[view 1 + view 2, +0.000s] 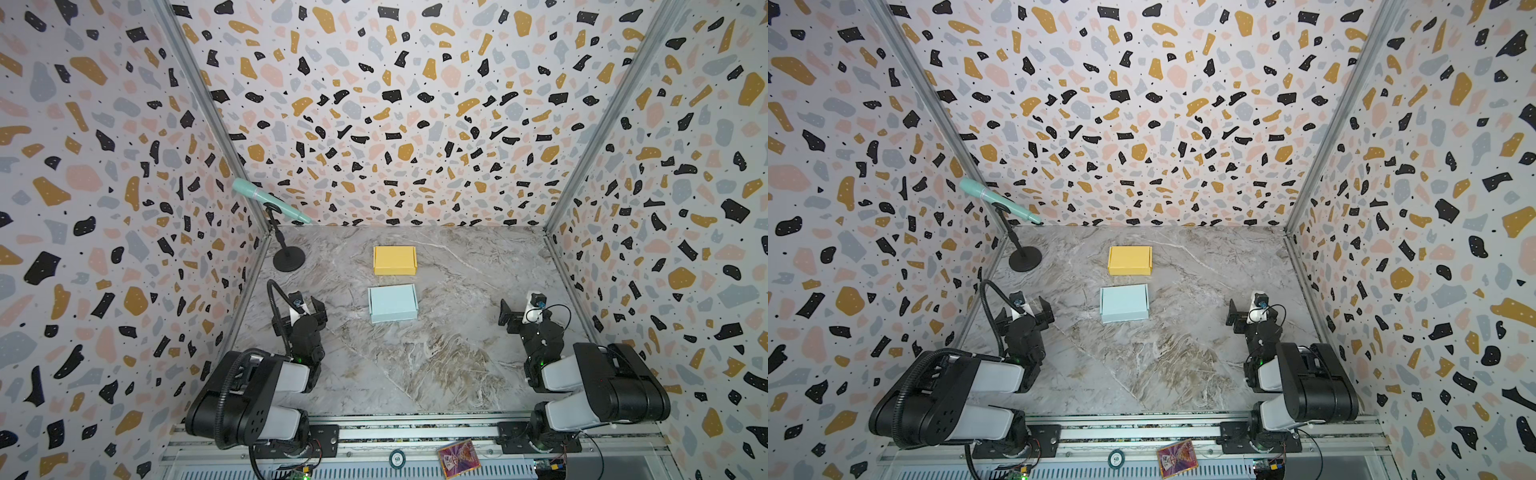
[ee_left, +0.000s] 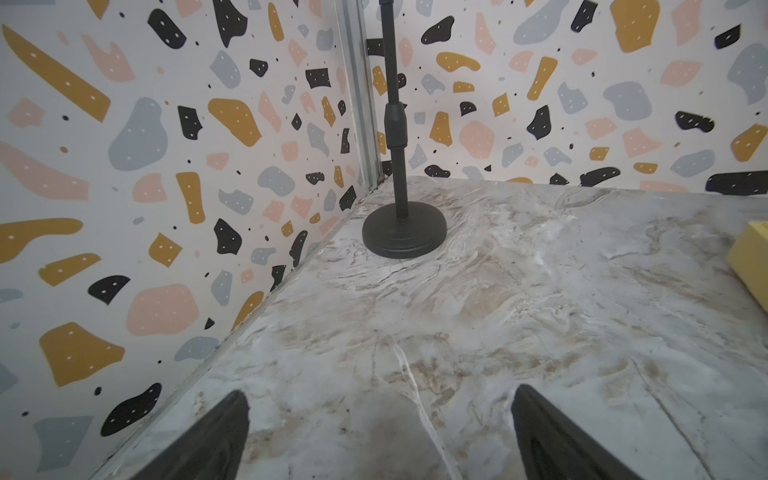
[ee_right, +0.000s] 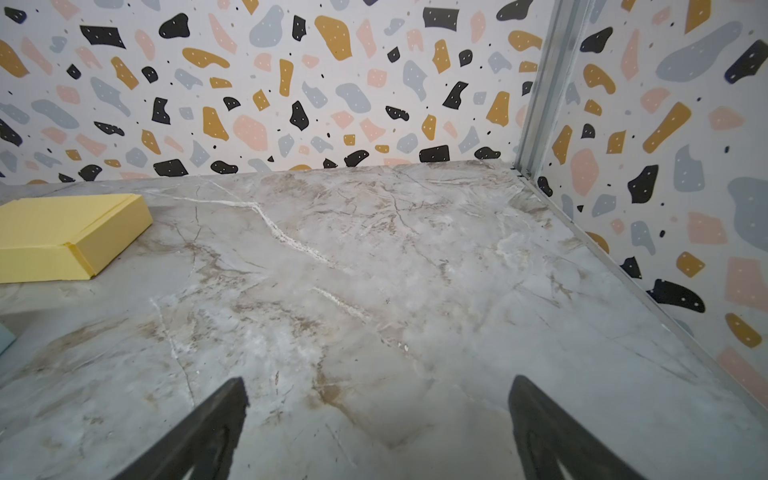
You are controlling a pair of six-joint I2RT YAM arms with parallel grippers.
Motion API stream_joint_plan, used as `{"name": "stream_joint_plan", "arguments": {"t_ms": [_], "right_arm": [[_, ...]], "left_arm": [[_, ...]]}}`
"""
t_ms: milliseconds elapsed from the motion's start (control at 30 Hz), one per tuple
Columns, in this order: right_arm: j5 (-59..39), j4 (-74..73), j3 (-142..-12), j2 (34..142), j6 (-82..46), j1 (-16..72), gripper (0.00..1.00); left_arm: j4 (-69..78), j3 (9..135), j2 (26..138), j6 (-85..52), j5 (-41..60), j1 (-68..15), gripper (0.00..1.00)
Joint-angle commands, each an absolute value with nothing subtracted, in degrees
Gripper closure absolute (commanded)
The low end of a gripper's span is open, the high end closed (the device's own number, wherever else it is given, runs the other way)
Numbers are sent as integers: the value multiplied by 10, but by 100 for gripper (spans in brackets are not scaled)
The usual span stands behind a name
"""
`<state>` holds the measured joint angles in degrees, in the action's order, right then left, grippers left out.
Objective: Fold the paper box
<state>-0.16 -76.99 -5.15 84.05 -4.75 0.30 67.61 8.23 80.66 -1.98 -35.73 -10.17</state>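
Nearest, at the bottom edge in both top views, a colourful card lies on the metal rail. Above it the marble table is flanked by the two arms. The left gripper sits left of centre. In the left wrist view its dark fingers stand spread wide at the bottom of the frame, with only bare marble between them, holding and touching nothing. The right gripper sits at the right. Its fingers are likewise spread far apart over bare table, gripping nothing.

Between the grippers and slightly above them in both top views, the pale blue paper box lies flat at mid-frame, looking folded shut, well apart from both grippers. Just above it, with a strip of table between, lies the yellow box, also closed. Farther, at upper left of the table, a mint microphone tilts on its black stand near the terrazzo-patterned walls.
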Motion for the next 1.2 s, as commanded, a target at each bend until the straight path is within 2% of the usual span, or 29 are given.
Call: {"name": "stream_joint_plan", "arguments": {"t_ms": [0,400,567,667,767,867,933,967,1067,1167], "right_arm": [[29,-769,-80,838,-36,14,1],[74,-725,-105,846,-20,40,1],[67,-865,-22,826,-23,37,1],[64,-784,-73,836,-22,36,1],[67,-883,-15,828,-14,44,1],[67,-816,-54,831,-5,50,1],[71,-917,4,824,7,63,1],[71,-916,-5,838,4,60,1],[65,-776,-76,837,5,59,1],[64,-840,-40,832,10,62,1]], "left_arm": [[702,83,796,-30,-339,-97,0],[707,83,798,-27,-338,-97,0],[707,83,798,-27,-338,-97,0],[707,83,798,-27,-338,-97,0],[707,83,798,-27,-338,-97,0],[707,83,799,-27,-338,-98,0],[707,83,798,-28,-338,-98,0],[707,83,798,-28,-338,-97,0],[707,83,798,-28,-338,-98,0],[707,83,798,-28,-338,-97,0]]}}
